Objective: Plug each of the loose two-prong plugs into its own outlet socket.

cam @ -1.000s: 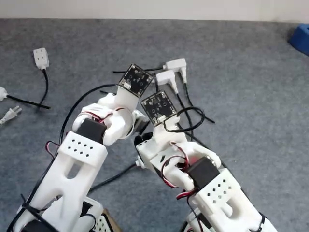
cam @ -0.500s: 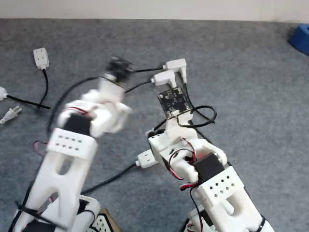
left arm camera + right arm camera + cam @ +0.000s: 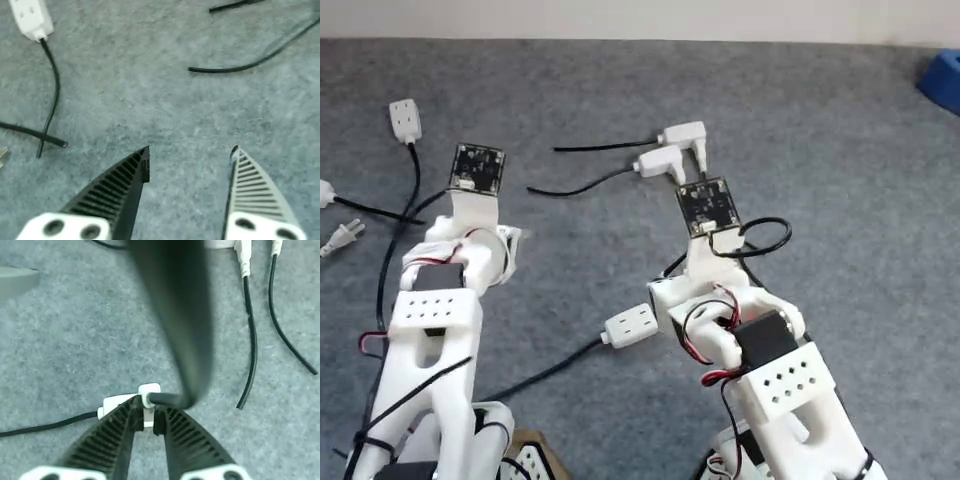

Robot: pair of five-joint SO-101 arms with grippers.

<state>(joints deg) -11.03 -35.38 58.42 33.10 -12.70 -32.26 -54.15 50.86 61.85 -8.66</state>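
In the right wrist view my right gripper point(image 3: 146, 405) is shut on a white two-prong plug point(image 3: 149, 390) with a black cable. It holds the plug above a white outlet socket point(image 3: 114, 404); I cannot tell whether the prongs are seated. That socket point(image 3: 630, 325) lies beside the right arm in the high view. My left gripper point(image 3: 189, 154) hangs open over bare carpet with nothing between its fingers. Another socket point(image 3: 405, 120) lies at the far left, with a loose plug point(image 3: 340, 238) nearer the left edge.
Two white sockets point(image 3: 672, 160) point(image 3: 686, 133) with plugs in them lie at the back centre, short black cables trailing from them. Black cable ends point(image 3: 220, 67) cross the carpet ahead of the left gripper. A blue object point(image 3: 942, 80) sits at the far right edge.
The left arm has swung away from the centre to the left. The right arm has shifted right and back, uncovering the socket at lower centre.
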